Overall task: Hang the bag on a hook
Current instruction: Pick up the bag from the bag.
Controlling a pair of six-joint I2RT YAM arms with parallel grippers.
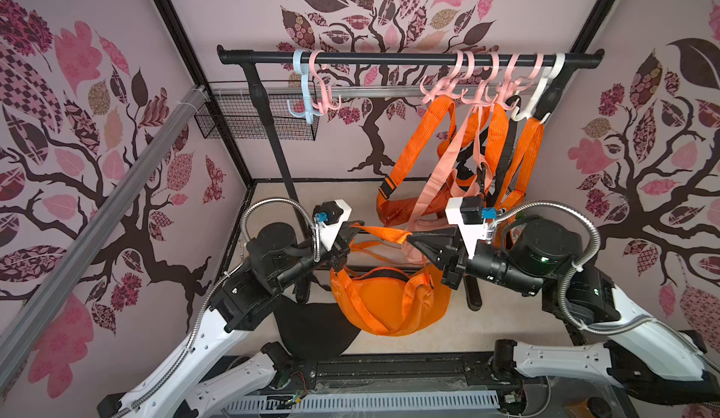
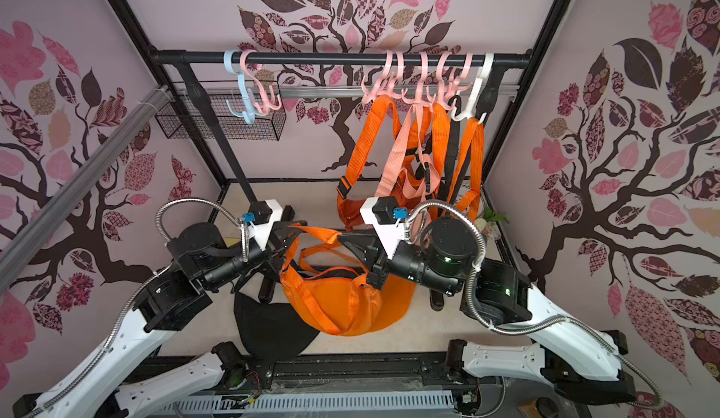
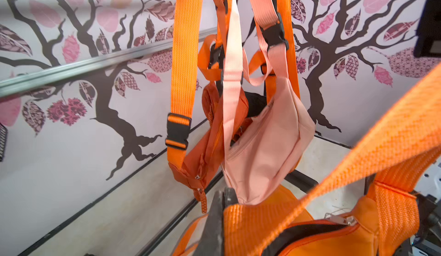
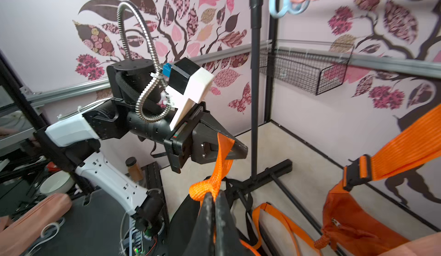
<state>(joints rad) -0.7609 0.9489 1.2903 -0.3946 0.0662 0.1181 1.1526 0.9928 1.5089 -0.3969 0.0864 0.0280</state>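
1. Rack (image 1: 389, 58): black rail across back of cell, on uprights; wire basket (image 1: 257, 119) on wall behind one end.
2. Hung bags (image 1: 393, 205): orange + pink cluster, straps looped on hooks at rail end away from basket.
3. Orange bag (image 1: 389, 307): task item, not on any hook. Hangs low in front of rack, between both arms. Can't tell if its bottom touches floor.
4. Black bag (image 1: 311, 330): flat on floor, just beside orange bag.
5. L gripper (image 1: 350, 233): jaws closed, pinching strap (image 1: 383, 233).
6. R gripper (image 4: 214, 201): jaws clamped on same strap, webbing bunched at tips.
7. Strap runs nearly taut btwn both grippers.
8. Blue hook (image 1: 304, 92) + pink hook (image 1: 325, 98): on rail near basket end, well apart from hung bags.
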